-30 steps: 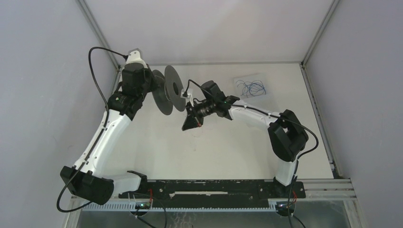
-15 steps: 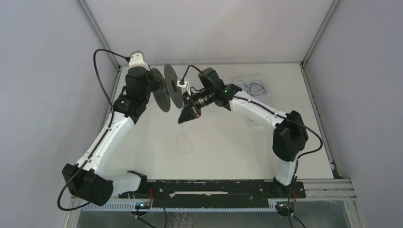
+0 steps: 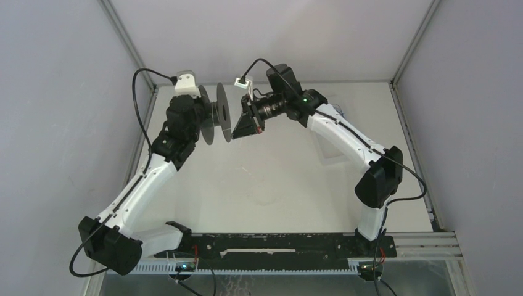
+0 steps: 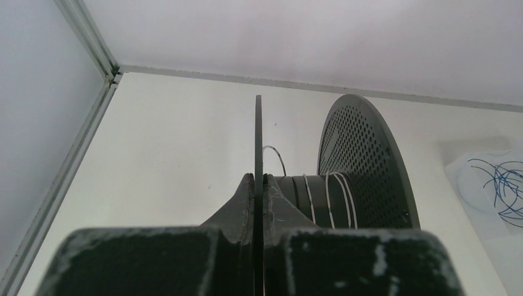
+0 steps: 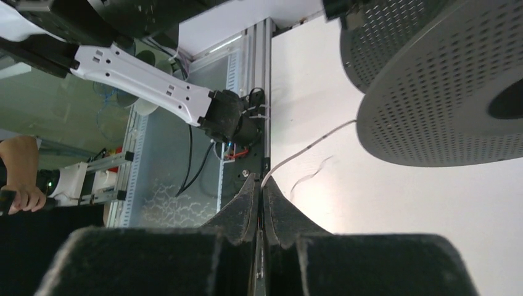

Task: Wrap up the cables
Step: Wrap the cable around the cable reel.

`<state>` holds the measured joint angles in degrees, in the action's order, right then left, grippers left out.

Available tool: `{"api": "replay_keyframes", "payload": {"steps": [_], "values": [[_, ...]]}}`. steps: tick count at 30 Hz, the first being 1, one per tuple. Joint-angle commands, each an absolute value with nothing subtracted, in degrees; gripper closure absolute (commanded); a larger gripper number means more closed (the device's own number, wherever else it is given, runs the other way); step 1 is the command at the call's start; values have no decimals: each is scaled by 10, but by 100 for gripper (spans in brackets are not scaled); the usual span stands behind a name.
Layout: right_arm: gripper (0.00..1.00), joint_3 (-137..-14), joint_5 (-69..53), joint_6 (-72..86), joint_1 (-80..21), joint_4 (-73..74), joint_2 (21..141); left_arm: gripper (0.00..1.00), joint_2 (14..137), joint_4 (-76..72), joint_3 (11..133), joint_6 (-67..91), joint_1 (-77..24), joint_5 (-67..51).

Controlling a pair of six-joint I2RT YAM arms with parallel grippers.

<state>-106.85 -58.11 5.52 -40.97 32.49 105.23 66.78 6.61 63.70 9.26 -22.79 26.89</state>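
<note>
Cable (image 5: 305,149) end hidden inside right tool (image 5: 259,185)

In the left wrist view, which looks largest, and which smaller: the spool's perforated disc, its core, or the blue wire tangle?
1. perforated disc, clearly largest.
2-3. core and blue wire tangle look alike; the tangle is cut by the frame edge and lies farther, so unranked.

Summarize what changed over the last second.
Right hand moved toward the far wall, up alongside the spool, drawing the pinched cord with it. Unchanged: left hand clamped on the spool's rim, spool roughly in place.
</note>
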Motion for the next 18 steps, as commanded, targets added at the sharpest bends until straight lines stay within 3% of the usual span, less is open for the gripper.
{"api": "replay_keyframes", "payload": {"steps": [1, 18], "values": [[92, -1116, -594, 90, -392, 314, 1042, 100, 642, 9, 616, 39, -237, 289], [92, -1259, -519, 106, -328, 314, 1097, 100, 640, 23, 594, -26, -299, 215]]}}
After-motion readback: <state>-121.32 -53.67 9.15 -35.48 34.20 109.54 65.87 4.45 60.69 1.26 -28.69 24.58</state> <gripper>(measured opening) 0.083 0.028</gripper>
